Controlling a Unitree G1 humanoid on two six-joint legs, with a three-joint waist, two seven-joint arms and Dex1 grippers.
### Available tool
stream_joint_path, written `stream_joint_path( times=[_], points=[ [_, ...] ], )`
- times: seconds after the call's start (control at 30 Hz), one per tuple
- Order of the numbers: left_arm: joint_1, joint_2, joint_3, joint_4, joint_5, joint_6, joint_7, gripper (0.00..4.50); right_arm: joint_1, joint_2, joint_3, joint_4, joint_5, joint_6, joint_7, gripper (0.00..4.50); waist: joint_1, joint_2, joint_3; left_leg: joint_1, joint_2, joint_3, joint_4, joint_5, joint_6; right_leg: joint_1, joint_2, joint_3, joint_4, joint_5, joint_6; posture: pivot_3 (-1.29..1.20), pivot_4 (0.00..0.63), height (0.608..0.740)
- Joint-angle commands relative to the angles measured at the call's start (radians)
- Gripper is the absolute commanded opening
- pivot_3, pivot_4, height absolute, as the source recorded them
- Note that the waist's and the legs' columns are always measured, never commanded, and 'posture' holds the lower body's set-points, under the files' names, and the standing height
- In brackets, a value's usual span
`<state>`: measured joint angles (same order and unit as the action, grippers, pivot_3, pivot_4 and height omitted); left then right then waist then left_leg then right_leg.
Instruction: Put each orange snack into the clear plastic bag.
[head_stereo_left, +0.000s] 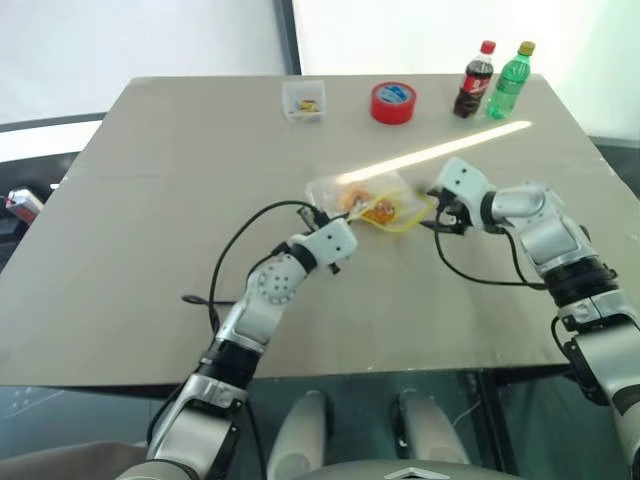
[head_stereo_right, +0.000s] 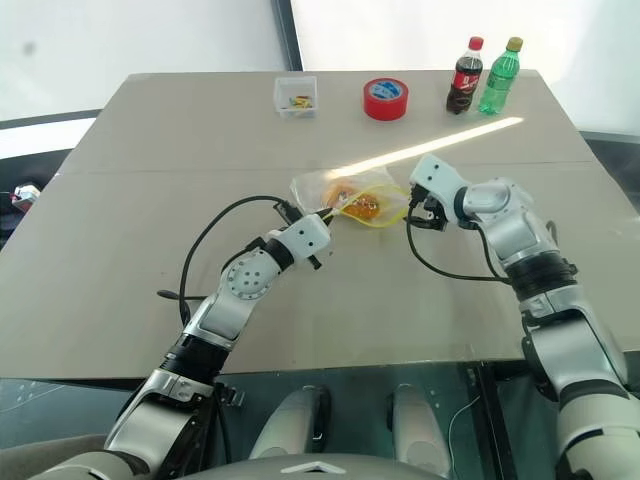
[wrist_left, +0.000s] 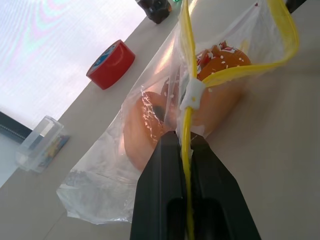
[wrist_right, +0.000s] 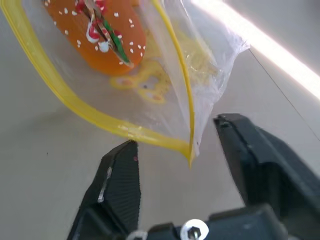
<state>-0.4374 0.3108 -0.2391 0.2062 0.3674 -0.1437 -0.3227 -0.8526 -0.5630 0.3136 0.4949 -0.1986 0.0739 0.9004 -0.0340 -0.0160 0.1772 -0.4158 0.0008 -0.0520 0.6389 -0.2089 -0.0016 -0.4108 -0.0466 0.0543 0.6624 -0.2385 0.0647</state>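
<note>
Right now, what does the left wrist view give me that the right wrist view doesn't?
Left wrist view alone: the left gripper shut on the clear plastic bag's yellow strip, two orange snacks inside the bag, and the red tape roll and small clear box behind.

Right wrist view alone: the right gripper open, its fingers apart around the bag's yellow corner without touching it.

Both: the bag's open yellow-edged mouth and the sprinkled snack inside, on the table.
</note>
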Motion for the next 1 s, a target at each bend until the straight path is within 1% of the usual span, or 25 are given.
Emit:
stream_joint_path(
  times=[0.03,0.07,0.1,0.3,0.43,0.6,0.73,0.77,0.8,0.9,1.0],
  points=[
    [0.003,0.002,0.006,-0.033,-0.011,-0.009,0.007,0.00,-0.033,-0.012,-0.031,0.000,0.000,-0.030,-0.011,0.98,0.000,0.000,0.000,0.000,0.000,0.000,0.000,0.000,0.000,0.000,0.000,0.000,0.000,0.000,0.000,0.00,0.150,0.740],
    [0.003,0.001,0.006,-0.035,-0.012,-0.009,0.009,0.00,-0.031,-0.012,-0.035,0.000,0.005,-0.029,-0.008,0.44,-0.001,0.000,0.000,0.000,0.000,0.000,0.000,0.000,0.000,0.000,0.000,0.000,0.000,0.000,0.000,0.00,0.150,0.740],
    [0.004,0.000,0.007,-0.035,-0.013,-0.009,0.010,0.00,-0.029,-0.013,-0.036,0.001,0.007,-0.029,-0.006,0.02,-0.001,0.000,0.000,0.000,0.000,0.000,0.000,0.000,0.000,0.000,0.000,0.000,0.000,0.000,0.000,0.00,0.150,0.740],
    [0.002,-0.001,0.007,-0.036,-0.014,-0.012,0.011,0.00,-0.028,-0.023,-0.052,-0.013,0.012,-0.022,-0.009,0.02,-0.001,0.000,0.000,0.000,0.000,0.000,0.000,0.000,0.000,0.000,0.000,0.000,0.000,0.000,0.000,0.00,0.150,0.740],
    [-0.037,0.008,0.039,-0.056,-0.029,-0.007,0.017,0.00,-0.046,-0.078,-0.077,-0.030,0.004,-0.036,-0.011,0.02,0.002,0.000,0.000,0.000,0.000,0.000,0.000,0.000,0.000,0.000,0.000,0.000,0.000,0.000,0.000,0.00,0.150,0.740],
    [-0.148,0.030,0.082,-0.119,-0.050,0.029,0.007,0.00,-0.128,-0.160,-0.123,-0.081,0.024,-0.022,-0.007,0.02,0.000,0.001,0.001,0.000,0.000,0.000,0.000,0.000,0.000,0.000,0.000,0.000,0.000,0.000,0.000,0.00,0.150,0.740],
    [-0.194,0.033,0.078,-0.138,-0.058,0.050,-0.006,0.00,-0.164,-0.200,-0.142,-0.123,0.041,-0.004,0.027,0.02,-0.001,0.001,0.001,0.000,0.000,0.000,-0.001,0.000,0.000,0.000,0.000,0.000,-0.001,0.000,0.000,0.00,0.150,0.740],
    [-0.200,0.030,0.071,-0.138,-0.058,0.052,-0.009,0.00,-0.166,-0.211,-0.143,-0.135,0.043,-0.002,0.040,0.28,-0.001,0.001,0.001,0.000,0.000,0.000,-0.001,0.000,0.000,0.000,0.000,0.000,-0.002,0.000,0.000,0.00,0.150,0.740],
    [-0.202,0.027,0.065,-0.136,-0.058,0.054,-0.012,0.00,-0.165,-0.219,-0.142,-0.145,0.044,-0.002,0.049,0.28,-0.001,0.001,0.001,0.000,0.000,0.000,-0.001,0.000,0.000,0.000,0.000,0.000,-0.002,0.000,0.000,0.00,0.150,0.740],
    [-0.192,0.024,0.044,-0.128,-0.052,0.050,-0.020,0.00,-0.141,-0.242,-0.137,-0.197,0.057,-0.004,0.099,1.33,0.000,0.001,0.001,-0.001,0.000,0.001,-0.001,0.000,0.000,0.000,0.000,0.000,-0.002,0.000,0.000,0.00,0.150,0.740],
    [-0.181,0.022,0.036,-0.128,-0.051,0.051,-0.024,0.00,-0.101,-0.260,-0.145,-0.311,0.119,0.035,0.186,1.33,0.000,0.001,0.001,-0.001,0.000,0.001,-0.001,0.000,0.000,0.000,0.000,0.000,-0.002,0.000,0.000,0.00,0.150,0.740]
  ],
)
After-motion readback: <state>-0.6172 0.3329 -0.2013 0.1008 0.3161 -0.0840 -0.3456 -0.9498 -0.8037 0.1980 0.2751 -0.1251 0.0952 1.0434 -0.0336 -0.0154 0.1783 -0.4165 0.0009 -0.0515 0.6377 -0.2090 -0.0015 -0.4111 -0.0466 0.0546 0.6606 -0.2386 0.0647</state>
